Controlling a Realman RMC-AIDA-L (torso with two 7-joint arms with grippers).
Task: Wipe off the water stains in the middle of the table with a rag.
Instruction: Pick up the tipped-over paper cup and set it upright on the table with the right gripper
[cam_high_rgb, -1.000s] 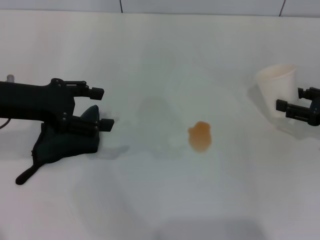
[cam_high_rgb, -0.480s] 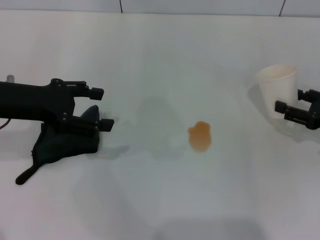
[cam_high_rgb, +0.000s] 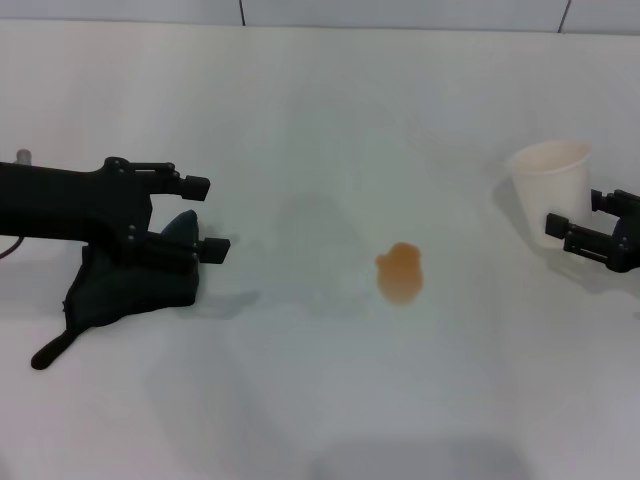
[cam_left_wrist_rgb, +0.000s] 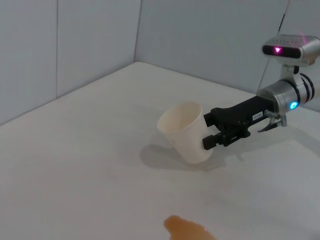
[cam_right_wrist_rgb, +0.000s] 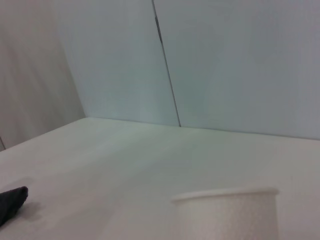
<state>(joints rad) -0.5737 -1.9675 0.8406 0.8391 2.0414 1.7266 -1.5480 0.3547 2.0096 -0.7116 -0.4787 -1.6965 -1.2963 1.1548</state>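
- While the left gripper (cam_high_rgb: 203, 215) hangs over the rag (cam_high_rgb: 125, 290) on the left side of the table (cam_high_rgb: 320, 400), its fingers stand spread wide, one tip above the cloth's far edge and the other over its top, closed on nothing
- The rag lies flat on the table, a dark green-black heap with a thin tail (cam_high_rgb: 52, 350) pointing toward the near left edge; its tip also shows at the edge of the right wrist view (cam_right_wrist_rgb: 11, 201)
- The water stains (cam_high_rgb: 401, 272) form one orange-tan blotch near the middle of the table, well apart from the rag and from both grippers; the left wrist view catches them too (cam_left_wrist_rgb: 189, 230)
- A whitish cup (cam_high_rgb: 548, 190) is held tilted on the right side, seen also in the wrist views (cam_left_wrist_rgb: 186, 132) (cam_right_wrist_rgb: 227, 214)
- The right gripper (cam_high_rgb: 575, 222) holds the cup from the right, fingers apart
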